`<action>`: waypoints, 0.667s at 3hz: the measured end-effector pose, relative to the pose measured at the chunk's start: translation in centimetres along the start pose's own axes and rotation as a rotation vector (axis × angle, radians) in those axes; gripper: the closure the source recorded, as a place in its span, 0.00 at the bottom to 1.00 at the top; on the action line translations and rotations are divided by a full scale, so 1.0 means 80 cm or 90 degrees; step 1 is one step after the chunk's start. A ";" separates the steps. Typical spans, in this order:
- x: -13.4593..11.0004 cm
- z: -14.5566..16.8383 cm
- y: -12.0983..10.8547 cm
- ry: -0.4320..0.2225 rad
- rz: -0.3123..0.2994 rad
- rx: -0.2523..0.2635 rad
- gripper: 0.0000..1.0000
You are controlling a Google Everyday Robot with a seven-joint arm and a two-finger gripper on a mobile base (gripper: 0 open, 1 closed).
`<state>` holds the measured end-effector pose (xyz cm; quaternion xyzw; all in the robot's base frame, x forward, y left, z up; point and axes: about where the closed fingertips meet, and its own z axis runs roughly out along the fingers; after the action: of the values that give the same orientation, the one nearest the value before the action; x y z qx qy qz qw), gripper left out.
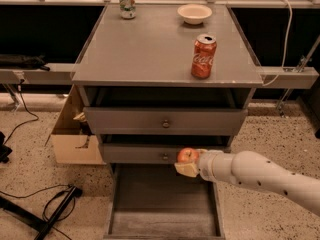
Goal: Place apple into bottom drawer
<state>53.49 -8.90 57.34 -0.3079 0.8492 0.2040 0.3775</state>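
Apple (188,155) tight in grasp of end effector (187,165), above open bottom drawer (150,209)

A grey cabinet (165,120) with a flat tabletop (150,49) stands on a speckled floor (275,139), with a cardboard box (75,148) beside it and black cables (45,196) nearby.
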 end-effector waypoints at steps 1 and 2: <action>0.067 0.056 -0.040 0.006 -0.020 -0.011 1.00; 0.141 0.102 -0.064 0.016 0.002 -0.016 1.00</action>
<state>55.24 -12.09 42.92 -0.3135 0.8519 0.2113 0.3623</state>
